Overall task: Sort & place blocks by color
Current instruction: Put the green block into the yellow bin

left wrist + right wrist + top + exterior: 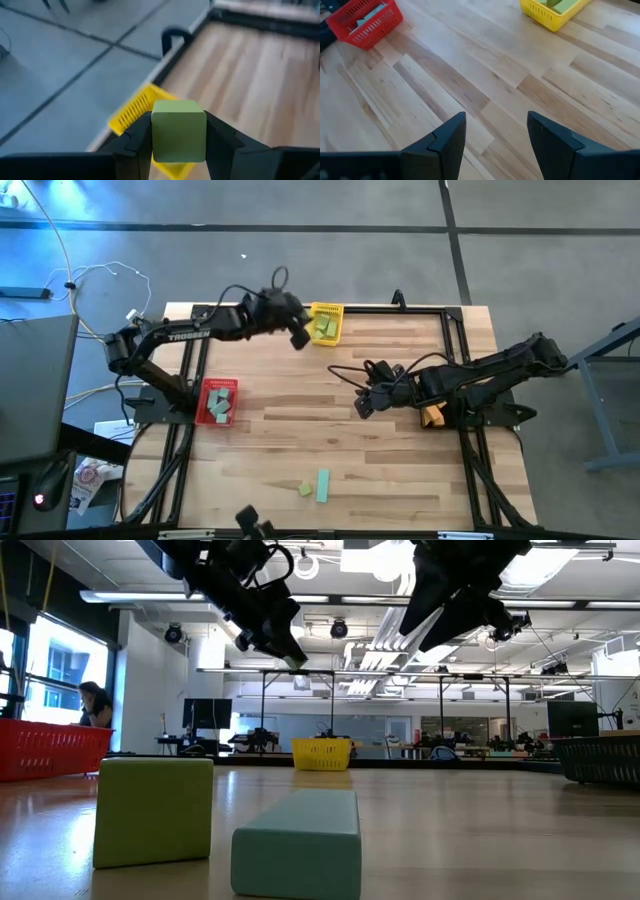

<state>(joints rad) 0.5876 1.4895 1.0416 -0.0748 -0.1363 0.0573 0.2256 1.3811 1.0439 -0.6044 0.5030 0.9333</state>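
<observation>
The left pincer [178, 142] is clamped on a light green cube [178, 131]. In the high view it hangs at the top middle of the frame, right beside the yellow bin [326, 323]. That bin already has green pieces in it, so the cube is likely held there to drop in with its own color.

The right pincer [496, 137] has its fingers apart with nothing between them. In the high view it sits right of the middle, above bare wood. It seems to be waiting, or getting ready to reach for the next piece.

Two blocks are not sorted yet. A small green block [305, 490] and a long teal bar [323, 486] lie just beside each other at the bottom middle of the desk [400, 440], well away from the bins.

The red bin [218, 401] sits at the left side and holds teal pieces, so the teal bar probably belongs there. Something orange [431, 416] shows under the right arm, but I cannot tell what it sits in.
</observation>
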